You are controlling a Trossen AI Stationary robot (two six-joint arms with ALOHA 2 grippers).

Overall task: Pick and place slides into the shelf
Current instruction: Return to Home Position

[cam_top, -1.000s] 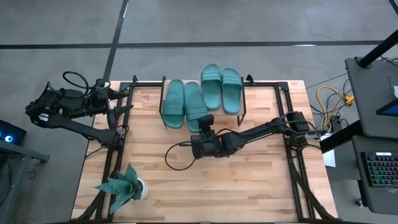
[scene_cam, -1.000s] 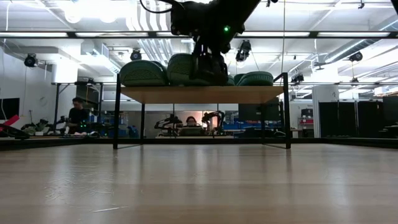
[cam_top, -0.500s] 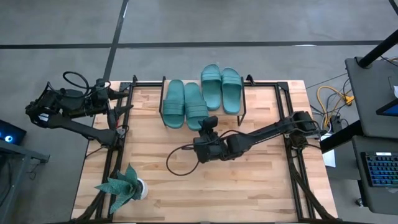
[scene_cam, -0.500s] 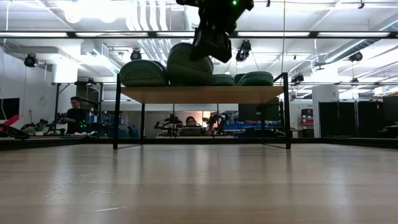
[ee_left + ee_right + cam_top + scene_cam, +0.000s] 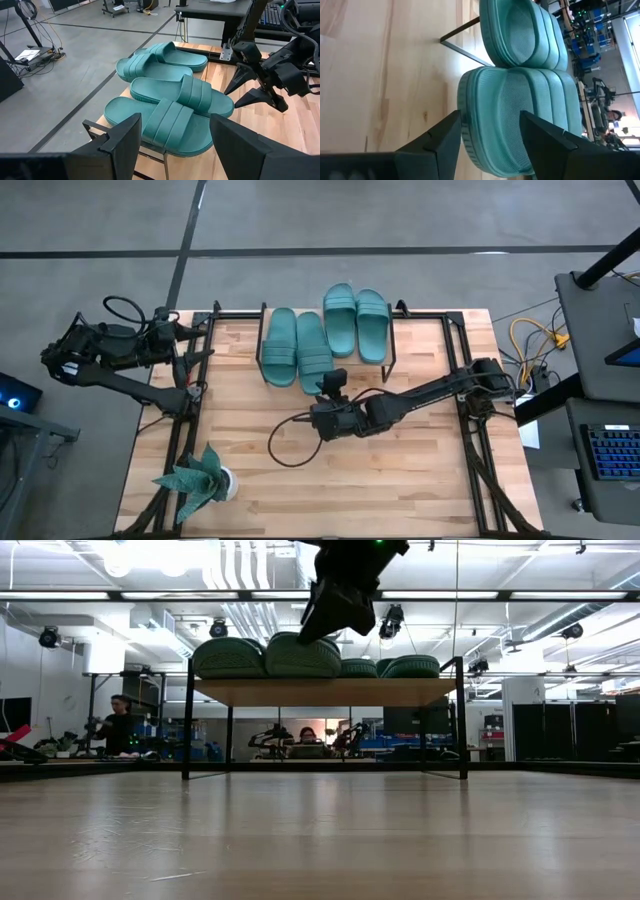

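Slides (image 5: 313,350) of teal-green rubber, four matching ones with wide ribbed straps, lie side by side on the low shelf (image 5: 325,692), a light-wood board on thin black wire legs at the far edge of the pale plank tabletop (image 5: 400,470). The two on the left sit closer to the board's front edge, and the two on the right sit farther back. Each pair lies flank to flank. The right arm stretches long and low from its base at the tabletop's right edge toward the middle. Its wrist is turned so that the right gripper (image 5: 333,383) points at the shelf, just in front of the toe of the second slide from the left. Seen level, it hangs above the board's height. Its jaws are spread with nothing between them. The left arm is folded at the tabletop's far left corner. The left gripper (image 5: 188,330) faces the shelf from the side, well apart from it, with its jaws also spread and empty. A spiky green plant in a white pot (image 5: 200,480) stands at the near left corner.
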